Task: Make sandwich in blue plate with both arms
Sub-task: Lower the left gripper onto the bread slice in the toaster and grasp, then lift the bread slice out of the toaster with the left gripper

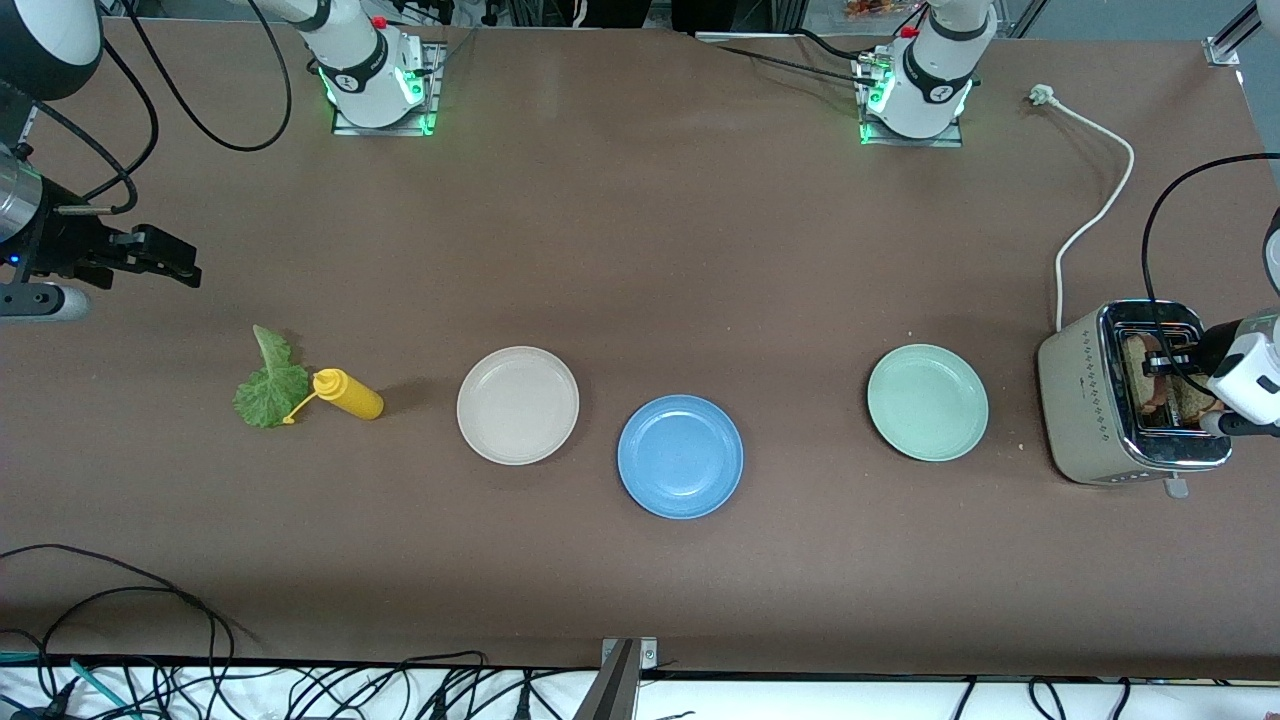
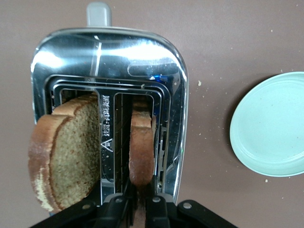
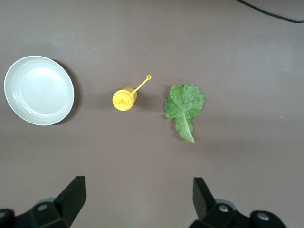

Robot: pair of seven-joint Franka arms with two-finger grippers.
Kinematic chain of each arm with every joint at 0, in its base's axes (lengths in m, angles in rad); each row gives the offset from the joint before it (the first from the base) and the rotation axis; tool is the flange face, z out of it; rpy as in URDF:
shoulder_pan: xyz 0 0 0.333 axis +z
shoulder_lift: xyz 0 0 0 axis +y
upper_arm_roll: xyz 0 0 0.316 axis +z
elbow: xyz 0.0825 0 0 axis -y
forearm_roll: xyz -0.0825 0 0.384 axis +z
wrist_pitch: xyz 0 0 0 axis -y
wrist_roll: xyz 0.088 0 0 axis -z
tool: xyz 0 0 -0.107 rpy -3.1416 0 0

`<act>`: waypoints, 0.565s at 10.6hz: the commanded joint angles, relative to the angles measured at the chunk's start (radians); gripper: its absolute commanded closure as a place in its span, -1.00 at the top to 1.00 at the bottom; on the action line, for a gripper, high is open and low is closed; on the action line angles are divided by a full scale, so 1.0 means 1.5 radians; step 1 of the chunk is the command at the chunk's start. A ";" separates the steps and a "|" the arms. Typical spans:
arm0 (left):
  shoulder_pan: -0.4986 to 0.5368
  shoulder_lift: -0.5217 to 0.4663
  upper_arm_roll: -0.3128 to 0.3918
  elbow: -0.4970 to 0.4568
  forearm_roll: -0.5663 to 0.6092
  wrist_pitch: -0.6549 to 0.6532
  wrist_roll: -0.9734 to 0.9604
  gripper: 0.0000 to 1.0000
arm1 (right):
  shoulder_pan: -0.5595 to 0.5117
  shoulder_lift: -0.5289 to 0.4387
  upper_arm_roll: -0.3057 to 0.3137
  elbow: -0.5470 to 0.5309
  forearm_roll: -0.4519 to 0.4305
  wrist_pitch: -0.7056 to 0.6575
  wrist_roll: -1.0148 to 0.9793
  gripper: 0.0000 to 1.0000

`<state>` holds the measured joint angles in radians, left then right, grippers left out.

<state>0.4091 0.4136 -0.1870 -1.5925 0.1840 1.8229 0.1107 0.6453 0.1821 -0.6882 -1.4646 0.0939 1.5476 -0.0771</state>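
The blue plate [image 1: 680, 456] lies bare near the middle of the table. A ruffled green lettuce leaf [image 1: 268, 385] [image 3: 184, 105] lies flat toward the right arm's end. Two brown bread slices stand in the steel toaster [image 1: 1085, 410] [image 2: 109, 52] at the left arm's end. One slice [image 2: 66, 152] leans out of its slot. My left gripper [image 1: 1165, 362] [image 2: 141, 197] is over the toaster, shut on the top edge of the other slice [image 2: 141, 147]. My right gripper [image 1: 170, 262] [image 3: 140, 190] hangs open and holds nothing, over bare table beside the lettuce.
A yellow squeeze bottle [image 1: 347, 393] [image 3: 124, 99] lies beside the lettuce. A beige-white plate [image 1: 517, 404] [image 3: 39, 90] sits next to the blue plate. A mint-green plate [image 1: 927, 402] [image 2: 273, 124] sits near the toaster. The toaster's white cord [image 1: 1095, 200] runs toward the left arm's base.
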 commanded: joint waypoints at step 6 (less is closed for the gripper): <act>0.013 -0.138 -0.009 0.018 0.015 -0.081 0.088 -1.00 | -0.001 -0.004 -0.001 0.000 0.005 -0.005 -0.002 1.00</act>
<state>0.4195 0.2636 -0.1870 -1.5555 0.1842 1.7302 0.2105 0.6449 0.1835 -0.6888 -1.4649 0.0939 1.5476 -0.0771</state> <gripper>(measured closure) 0.921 0.000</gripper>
